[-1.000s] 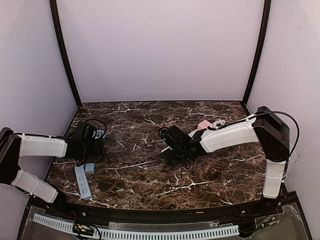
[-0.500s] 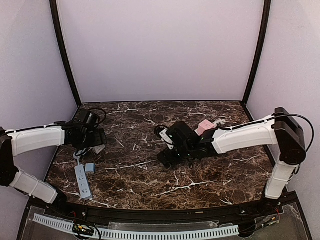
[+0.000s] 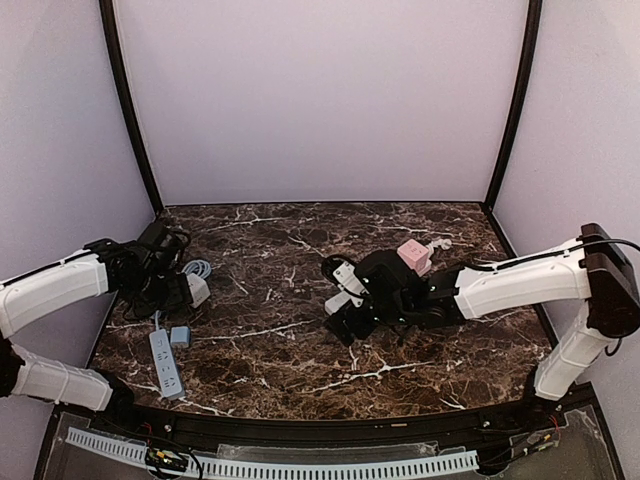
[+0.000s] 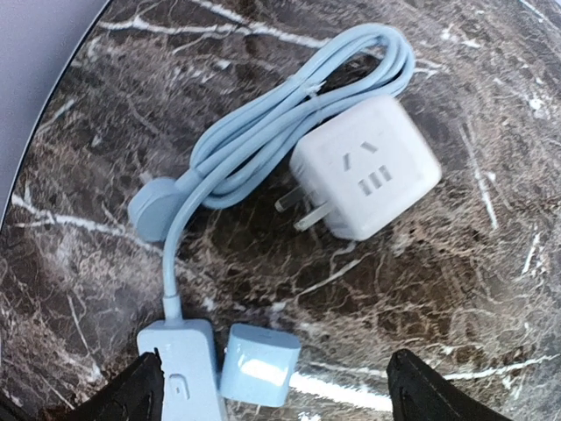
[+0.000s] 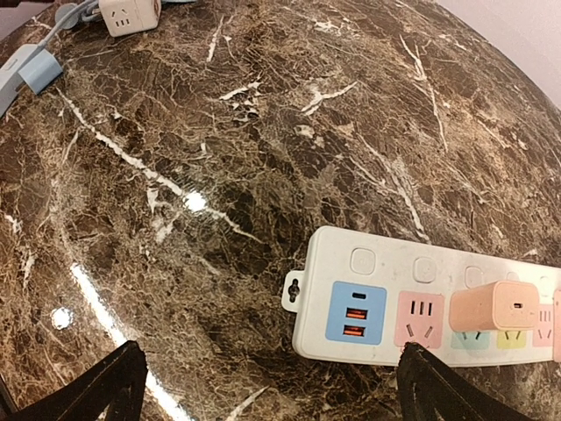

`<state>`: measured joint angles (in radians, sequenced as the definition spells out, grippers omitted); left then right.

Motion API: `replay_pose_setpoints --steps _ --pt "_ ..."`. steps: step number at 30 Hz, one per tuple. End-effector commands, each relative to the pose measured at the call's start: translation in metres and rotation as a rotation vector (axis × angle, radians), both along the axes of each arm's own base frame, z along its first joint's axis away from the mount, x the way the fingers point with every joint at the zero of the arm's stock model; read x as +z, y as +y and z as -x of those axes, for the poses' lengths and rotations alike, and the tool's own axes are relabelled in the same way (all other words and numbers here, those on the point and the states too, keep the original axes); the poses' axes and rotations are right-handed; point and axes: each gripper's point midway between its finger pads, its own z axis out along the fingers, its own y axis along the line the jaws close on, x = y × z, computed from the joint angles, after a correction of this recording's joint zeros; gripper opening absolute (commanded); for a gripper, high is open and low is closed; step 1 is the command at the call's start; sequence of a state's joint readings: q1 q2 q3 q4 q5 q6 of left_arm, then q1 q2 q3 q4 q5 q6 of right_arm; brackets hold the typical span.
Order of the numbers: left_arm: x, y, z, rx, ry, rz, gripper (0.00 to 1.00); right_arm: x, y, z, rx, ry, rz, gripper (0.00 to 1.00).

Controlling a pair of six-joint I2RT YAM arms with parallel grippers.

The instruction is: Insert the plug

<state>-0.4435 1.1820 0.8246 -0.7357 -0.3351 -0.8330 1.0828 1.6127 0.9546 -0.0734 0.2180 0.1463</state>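
A white cube adapter (image 4: pixel 364 175) with bare prongs lies on the marble beside a coiled light-blue cable (image 4: pixel 280 114); it also shows in the top view (image 3: pixel 197 290). My left gripper (image 4: pixel 276 399) (image 3: pixel 176 291) hovers open and empty above it. A white power strip (image 5: pixel 421 303) with coloured sockets lies mid-table, a pink adapter (image 5: pixel 495 305) (image 3: pixel 413 255) plugged into it. My right gripper (image 5: pixel 272 395) (image 3: pixel 345 320) is open and empty, just above the strip's end.
A light-blue power strip (image 3: pixel 165 362) (image 4: pixel 180 368) with a small blue cube (image 3: pixel 180 336) (image 4: pixel 259 364) beside it lies near the front left edge. Purple walls enclose the table on three sides.
The left gripper has drawn back to the left, uncovering the white cube. The right gripper has risen, and the white strip's end now shows beside it.
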Motion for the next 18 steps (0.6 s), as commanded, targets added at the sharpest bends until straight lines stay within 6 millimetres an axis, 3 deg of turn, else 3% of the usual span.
replay_pose_setpoints --steps 1,6,18 --pt "-0.031 0.02 0.047 0.073 0.158 -0.041 0.87 0.011 0.006 0.004 0.024 -0.021 -0.047 0.99" --pt "-0.064 0.024 0.075 0.115 0.264 -0.01 0.87 0.014 0.0 0.006 0.019 -0.029 -0.051 0.99" --pt "-0.095 0.023 0.089 0.166 0.284 0.073 0.63 0.017 -0.01 0.007 0.003 -0.043 -0.052 0.99"
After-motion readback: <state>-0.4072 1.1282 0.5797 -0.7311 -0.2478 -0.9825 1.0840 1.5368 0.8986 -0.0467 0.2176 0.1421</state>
